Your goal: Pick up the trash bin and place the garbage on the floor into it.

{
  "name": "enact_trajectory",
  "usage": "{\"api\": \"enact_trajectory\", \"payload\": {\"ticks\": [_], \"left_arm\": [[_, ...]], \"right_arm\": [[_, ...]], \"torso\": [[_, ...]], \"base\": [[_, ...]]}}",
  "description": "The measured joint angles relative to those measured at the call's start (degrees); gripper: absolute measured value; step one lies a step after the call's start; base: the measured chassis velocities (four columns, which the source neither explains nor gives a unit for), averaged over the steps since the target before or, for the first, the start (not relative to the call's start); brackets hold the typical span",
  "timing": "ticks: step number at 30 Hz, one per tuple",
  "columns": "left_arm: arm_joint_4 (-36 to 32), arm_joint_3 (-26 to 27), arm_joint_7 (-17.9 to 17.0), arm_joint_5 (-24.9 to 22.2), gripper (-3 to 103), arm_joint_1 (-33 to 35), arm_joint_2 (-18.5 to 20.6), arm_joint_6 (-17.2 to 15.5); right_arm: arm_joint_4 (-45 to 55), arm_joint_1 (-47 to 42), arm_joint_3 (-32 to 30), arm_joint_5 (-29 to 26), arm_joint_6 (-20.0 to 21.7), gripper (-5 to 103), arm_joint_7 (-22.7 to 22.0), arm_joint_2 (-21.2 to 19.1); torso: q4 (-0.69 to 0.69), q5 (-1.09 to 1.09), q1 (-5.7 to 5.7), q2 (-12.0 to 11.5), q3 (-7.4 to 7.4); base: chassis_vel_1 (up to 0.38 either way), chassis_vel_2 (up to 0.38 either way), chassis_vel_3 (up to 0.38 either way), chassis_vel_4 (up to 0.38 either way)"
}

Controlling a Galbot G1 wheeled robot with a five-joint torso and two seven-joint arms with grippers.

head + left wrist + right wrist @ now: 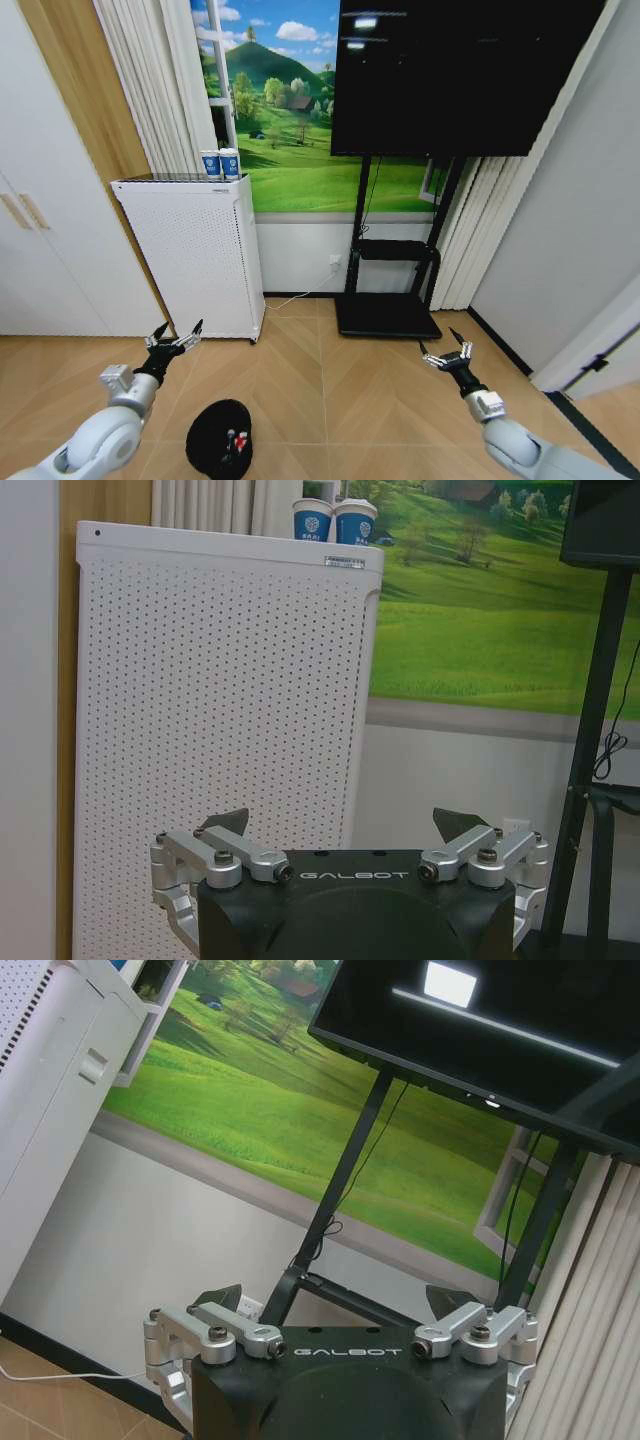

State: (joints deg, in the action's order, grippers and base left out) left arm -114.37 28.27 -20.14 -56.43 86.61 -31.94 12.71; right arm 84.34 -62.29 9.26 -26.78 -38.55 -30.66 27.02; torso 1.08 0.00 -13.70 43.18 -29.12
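Left claw (178, 338): I see it raised over the floor on my left, fingers spread apart, holding nothing. In the left wrist view the claw (342, 830) faces the white perforated appliance (220, 730), both dark fingertips (228, 822) well apart.

Right claw (446, 352): held out over the floor on my right, fingers apart, holding nothing. In the right wrist view the claw (335, 1305) points toward the wall under the landscape mural (250, 1120) and the black TV stand (340, 1180).

Trash bin (219, 437): black, round, standing upright on the wooden floor (340, 400) near the bottom of the head view, just beside my left forearm and nearer to me than the left claw. Not touched by either claw.

Garbage (236, 440): small red-and-white pieces visible inside the bin's mouth; I cannot tell how many.

Appliance (195, 255): tall, white, perforated, against the wall beyond the left claw. Two blue-and-white cups (220, 163) stand on its top, side by side.

Television (455, 75): large dark screen on the black stand (390, 290), beyond the right claw, its base on the floor by the wall.

Cable (305, 292): white, running from a wall outlet down to the floor beside the appliance.
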Motion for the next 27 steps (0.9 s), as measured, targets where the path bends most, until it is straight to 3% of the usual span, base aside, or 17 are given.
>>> {"api": "enact_trajectory", "payload": {"ticks": [14, 27], "left_arm": [[0.10, 0.01, -0.34, 1.33, 100, 1.26, -1.90, 0.22], [0.03, -0.38, 0.11, 0.77, 100, 1.42, -2.65, 0.47]], "right_arm": [[0.68, -0.42, -0.02, -0.44, -0.56, 100, -0.81, 0.58], [1.19, -0.12, 0.07, -2.03, -0.92, 100, -0.95, 1.26]], "torso": [[-0.01, -0.02, 0.16, -0.30, 0.20], [0.00, 0.00, 0.23, -0.41, 0.28]], "base": [[0.159, -0.147, -0.165, 0.164], [0.309, -0.319, -0.305, 0.318]]}}
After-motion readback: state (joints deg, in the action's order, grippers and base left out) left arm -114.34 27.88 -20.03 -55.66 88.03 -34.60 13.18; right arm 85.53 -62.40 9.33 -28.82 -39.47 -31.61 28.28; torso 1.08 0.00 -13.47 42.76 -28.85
